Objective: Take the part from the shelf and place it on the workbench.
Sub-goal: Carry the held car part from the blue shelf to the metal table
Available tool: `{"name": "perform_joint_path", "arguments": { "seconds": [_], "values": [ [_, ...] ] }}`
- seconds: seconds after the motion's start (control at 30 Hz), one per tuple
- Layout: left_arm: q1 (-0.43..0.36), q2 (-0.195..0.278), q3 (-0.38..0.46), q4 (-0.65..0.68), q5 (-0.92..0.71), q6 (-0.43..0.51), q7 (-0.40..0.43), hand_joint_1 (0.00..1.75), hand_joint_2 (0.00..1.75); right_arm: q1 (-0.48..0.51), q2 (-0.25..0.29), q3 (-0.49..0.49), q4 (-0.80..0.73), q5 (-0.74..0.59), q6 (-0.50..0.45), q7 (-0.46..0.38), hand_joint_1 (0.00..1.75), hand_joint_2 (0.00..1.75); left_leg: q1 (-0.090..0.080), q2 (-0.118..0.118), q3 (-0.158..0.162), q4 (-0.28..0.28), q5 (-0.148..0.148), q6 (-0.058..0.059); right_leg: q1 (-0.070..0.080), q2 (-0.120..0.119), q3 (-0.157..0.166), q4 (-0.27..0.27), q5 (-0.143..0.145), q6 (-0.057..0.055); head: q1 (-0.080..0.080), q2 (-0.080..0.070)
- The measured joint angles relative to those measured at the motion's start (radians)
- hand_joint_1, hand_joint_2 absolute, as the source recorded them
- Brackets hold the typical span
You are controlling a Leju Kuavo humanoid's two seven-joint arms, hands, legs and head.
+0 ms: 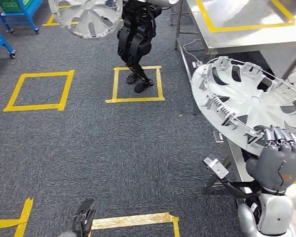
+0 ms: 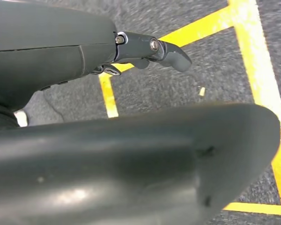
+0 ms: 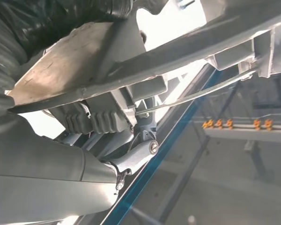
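Observation:
The part is a silver wheel cover [image 1: 247, 96] with spokes and clips on its back, tilted in the air at the right. My right hand [image 1: 278, 160] grips its near rim from below, fingers curled over the edge. In the right wrist view the cover's rim [image 3: 210, 42] runs across just above the hand's fingers [image 3: 93, 119]. The steel workbench [image 1: 247, 38], marked with yellow tape, stands beyond the cover at the upper right. My left hand [image 1: 83, 219] hangs low near the floor and holds nothing; its finger [image 2: 160, 49] is stretched out over the carpet.
Another robot [image 1: 135, 34] stands in a yellow floor square straight ahead, holding a second wheel cover [image 1: 87, 15]. Blue carts [image 1: 12, 15] stand at the far left. Grey carpet with yellow taped squares [image 1: 38, 91] spreads to the left.

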Motion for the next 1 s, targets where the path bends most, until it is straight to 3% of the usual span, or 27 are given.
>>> {"name": "perform_joint_path", "arguments": {
  "seconds": [0.07,0.1,0.13,0.2,0.27,0.33,0.4,0.43,0.5,0.53,0.6,0.63,0.7,0.77,0.83,0.9,0.93,0.97,1.0],
  "values": [
    [-0.001,0.002,0.000,0.000,0.001,0.000,0.000,0.00,0.00,-0.002,0.000,0.000,0.000,0.000,0.000,0.000,1.75,1.75,0.000,-0.050,0.051,-0.118,0.050,0.012,0.000,0.026,-0.002,0.002,0.002,0.005,0.002,0.000],
    [-0.001,0.003,0.000,0.001,0.001,0.000,-0.001,0.00,0.00,-0.004,0.000,0.000,0.000,0.000,0.000,0.001,1.75,1.75,-0.001,-0.066,0.064,-0.148,0.056,0.015,-0.003,0.038,-0.007,0.002,0.005,0.010,0.001,0.000],
    [-0.001,0.003,0.000,0.001,0.002,0.000,-0.001,0.00,0.00,-0.005,0.000,0.000,0.000,0.000,0.000,0.001,1.75,1.75,-0.002,-0.071,0.067,-0.158,0.052,0.015,-0.006,0.050,-0.012,0.001,0.009,0.017,0.000,0.000],
    [-0.003,0.000,0.000,0.001,0.005,-0.002,0.000,0.00,0.00,-0.005,0.000,0.000,0.000,0.000,0.000,0.000,1.75,1.75,-0.001,-0.048,0.073,-0.174,0.057,0.017,-0.010,0.066,-0.023,-0.002,0.016,0.031,-0.004,0.000],
    [-0.005,-0.002,0.001,0.001,0.008,-0.005,0.000,0.00,0.00,-0.007,0.000,0.001,0.000,0.000,0.000,-0.001,1.75,1.75,0.002,-0.018,0.081,-0.192,0.066,0.022,-0.005,0.020,-0.046,0.031,-0.009,0.040,0.001,0.000],
    [-0.003,-0.001,0.002,0.001,0.010,-0.007,0.004,0.00,0.00,-0.011,0.000,0.005,0.000,0.000,0.000,-0.003,1.75,1.75,0.001,0.013,0.084,-0.198,0.069,0.026,-0.004,-0.051,-0.099,0.142,-0.068,0.047,0.006,0.000],
    [0.000,0.000,0.002,0.002,0.010,-0.008,0.008,0.00,0.00,-0.012,0.000,0.007,0.000,0.000,0.000,-0.002,1.75,1.75,-0.001,0.044,0.084,-0.198,0.068,0.027,-0.009,-0.078,-0.147,0.249,-0.105,0.055,0.006,0.000],
    [0.001,0.000,0.002,0.002,0.009,-0.008,0.010,0.00,0.00,-0.012,0.000,0.008,0.001,0.000,0.000,-0.001,1.75,1.75,-0.001,0.059,0.084,-0.198,0.066,0.025,-0.012,-0.083,-0.149,0.258,-0.099,0.058,0.007,0.000],
    [0.000,0.001,0.002,0.002,0.009,-0.009,0.013,0.00,0.00,-0.012,0.000,0.008,0.001,0.000,0.000,0.001,1.75,1.75,0.000,0.085,0.087,-0.198,0.062,0.019,-0.016,-0.101,-0.095,0.163,-0.045,0.062,0.007,0.000],
    [0.000,0.001,0.002,0.002,0.008,-0.009,0.014,0.00,0.00,-0.012,0.000,0.008,0.001,0.000,0.000,0.003,1.75,1.75,-0.002,0.096,0.090,-0.197,0.059,0.014,-0.014,-0.126,-0.055,0.094,-0.023,0.064,0.007,0.000],
    [-0.001,0.004,0.002,0.002,0.008,-0.009,0.015,0.00,0.00,-0.014,0.000,0.009,0.001,0.000,0.000,0.005,1.75,1.75,-0.009,0.113,0.093,-0.193,0.052,0.004,-0.008,-0.159,-0.002,0.004,-0.003,0.053,0.007,0.000],
    [-0.002,0.005,0.002,0.002,0.007,-0.010,0.015,0.00,0.00,-0.014,0.000,0.009,0.001,0.000,0.000,0.006,1.75,1.75,-0.012,0.122,0.094,-0.191,0.050,0.000,-0.005,-0.163,0.004,-0.007,-0.006,0.044,0.006,0.000],
    [-0.003,0.006,0.002,0.002,0.006,-0.011,0.015,0.00,0.00,-0.013,0.000,0.008,0.000,0.000,0.000,0.005,1.75,1.75,-0.011,0.137,0.097,-0.189,0.044,-0.008,-0.004,-0.137,0.003,-0.008,-0.005,0.026,0.005,0.000],
    [-0.005,0.006,0.002,0.002,0.005,-0.013,0.015,0.00,0.00,-0.014,0.000,0.008,0.000,0.000,0.000,0.003,1.75,1.75,-0.004,0.102,0.086,-0.154,0.014,-0.016,-0.005,-0.114,0.003,-0.009,-0.003,0.011,0.002,0.000],
    [-0.004,0.006,0.002,0.002,0.005,-0.015,0.015,0.00,0.00,-0.015,0.000,0.008,0.000,0.000,0.000,0.000,1.75,1.75,0.000,0.044,0.034,-0.037,-0.048,-0.018,-0.005,-0.090,0.003,-0.010,-0.002,0.002,-0.003,0.000],
    [0.001,0.005,0.002,0.003,0.004,-0.017,0.017,0.00,0.00,-0.016,0.000,0.008,0.000,0.000,0.000,-0.003,1.75,1.75,-0.001,0.025,-0.031,0.092,-0.091,-0.015,-0.002,-0.060,0.004,-0.009,-0.002,-0.001,-0.005,0.000],
    [0.003,0.005,0.002,0.003,0.002,-0.018,0.018,0.00,0.00,-0.016,0.000,0.008,0.000,0.000,0.000,-0.005,1.75,1.75,-0.001,0.022,-0.047,0.116,-0.087,-0.012,0.000,-0.044,0.005,-0.009,-0.002,-0.002,-0.005,0.000],
    [0.003,0.005,0.002,0.004,0.001,-0.019,0.018,0.00,0.00,-0.016,0.000,0.008,0.000,0.000,0.000,-0.007,1.75,1.75,-0.002,0.019,-0.044,0.099,-0.062,-0.008,0.002,-0.028,0.006,-0.009,-0.001,-0.003,-0.005,0.000],
    [0.003,0.005,0.002,0.004,-0.001,-0.019,0.018,0.00,0.00,-0.016,0.000,0.008,0.000,0.000,0.000,-0.008,1.75,1.75,-0.003,0.012,-0.025,0.046,-0.023,-0.002,0.003,-0.012,0.009,-0.008,-0.001,-0.003,-0.005,0.000]
  ]
}}
